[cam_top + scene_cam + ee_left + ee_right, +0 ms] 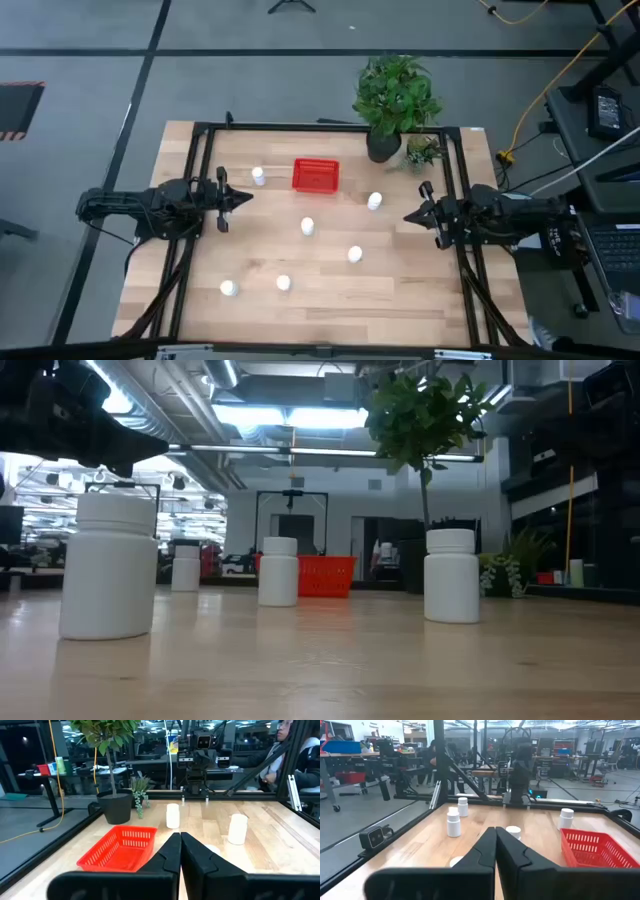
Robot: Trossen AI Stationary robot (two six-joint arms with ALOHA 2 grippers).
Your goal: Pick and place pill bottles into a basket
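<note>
Basket (315,175) sits on the tabletop (400,290) toward the far edge, centre. One bottle (258,176) just left of it, one (374,201) to its right. Four more nearer: (307,227), (354,254), (283,284), (229,289). Plant pot (383,145) at far right, behind the basket's right.

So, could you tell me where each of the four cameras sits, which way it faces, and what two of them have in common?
High view: above the table, looking straight down; shows both arms, left gripper, right gripper, six pill bottles, red basket.
Low view: at table-top height, looking level across to the basket and the plant.
Left wrist view: looks across the table past its shut fingers toward the right arm.
Right wrist view: looks past its shut fingers toward the left arm.
Shared: both wrist views show the basket.
</note>
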